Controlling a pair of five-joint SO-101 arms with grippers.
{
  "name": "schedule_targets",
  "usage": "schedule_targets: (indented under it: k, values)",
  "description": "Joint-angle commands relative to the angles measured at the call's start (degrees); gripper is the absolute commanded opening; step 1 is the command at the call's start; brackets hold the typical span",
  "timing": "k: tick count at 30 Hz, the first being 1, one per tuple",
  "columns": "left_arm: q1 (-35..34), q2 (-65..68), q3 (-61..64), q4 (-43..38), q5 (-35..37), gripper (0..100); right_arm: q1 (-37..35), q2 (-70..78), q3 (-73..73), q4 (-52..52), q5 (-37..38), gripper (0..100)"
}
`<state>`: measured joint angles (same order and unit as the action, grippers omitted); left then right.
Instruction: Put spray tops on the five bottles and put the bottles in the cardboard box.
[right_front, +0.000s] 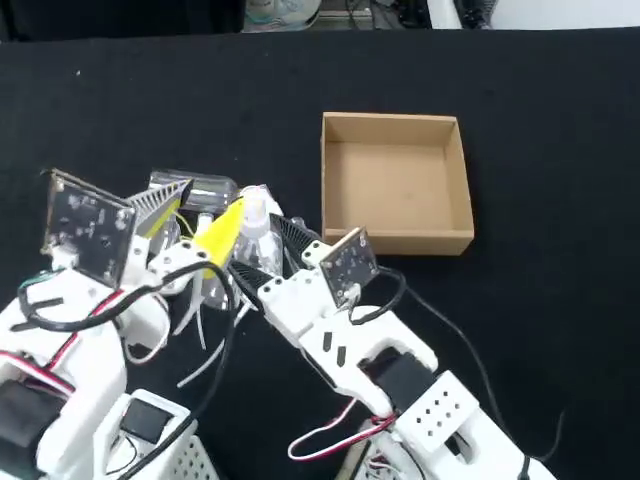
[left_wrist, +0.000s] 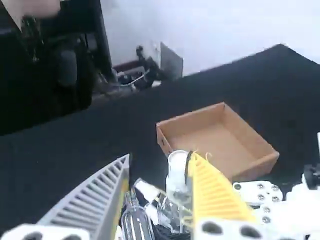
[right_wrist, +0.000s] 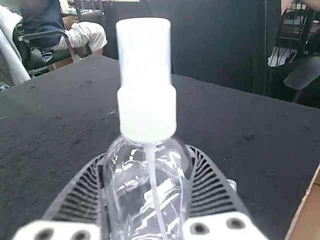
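Note:
A clear bottle (right_wrist: 145, 195) with a white spray top (right_wrist: 146, 85) on its neck stands upright between the black ribbed fingers (right_wrist: 210, 185) of my right gripper (right_wrist: 146, 155), which is shut on it. From above, this bottle (right_front: 258, 235) is just left of the open cardboard box (right_front: 397, 240), and my right gripper (right_front: 268, 245) holds it there. My left gripper (left_wrist: 160, 160) is open, grey and yellow fingers wide apart, the yellow finger (left_wrist: 212, 195) beside the spray top (left_wrist: 177, 172). Another clear bottle (left_wrist: 135, 222) lies under the left gripper (right_front: 205, 200).
The box (left_wrist: 220, 145) has nothing in it. Thin white tubes (right_front: 200, 345) lie on the black table in front of the arms. A white perforated part of my arms is at the near edge. Black tabletop (right_front: 540, 150) stretches right of and behind the box.

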<state>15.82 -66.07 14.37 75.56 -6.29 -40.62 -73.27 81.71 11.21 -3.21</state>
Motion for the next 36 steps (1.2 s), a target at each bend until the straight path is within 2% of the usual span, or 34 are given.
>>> schedule_targets:
  k: [1,7,9,12,15,20,28,33,36]
  values:
    - [-7.3,-0.4,-3.8,-3.1,-0.2,19,2.0,-1.5,-1.7,2.8,-0.4,1.1]
    - [-20.9,-0.9,7.7,-1.4,-0.2,19,14.0,-0.8,-13.5,15.5,-0.4,1.1]
    - [-24.1,-0.9,14.2,-3.5,-0.2,19,17.7,-0.7,-17.4,19.1,-0.2,1.1]
    - [-27.5,-0.9,25.8,-10.3,-0.1,19,23.1,1.5,-20.6,18.3,-0.2,1.1]
    - [-28.3,-0.9,35.9,-16.7,1.5,19,28.0,7.9,-21.4,11.8,-0.6,1.1]
    - [-28.2,-1.0,46.5,-25.4,5.6,19,32.2,22.6,-21.5,-6.3,-0.4,1.1]
    - [-27.9,-1.0,56.4,-34.8,12.7,19,34.2,49.4,-24.7,-32.7,-0.1,1.1]
    - [-27.9,-1.0,63.0,-44.0,14.0,19,34.1,63.3,-32.0,-37.3,-0.2,1.1]
    - [-27.9,-1.0,64.7,-46.2,14.0,19,34.2,70.0,-36.3,-37.5,-0.2,1.1]
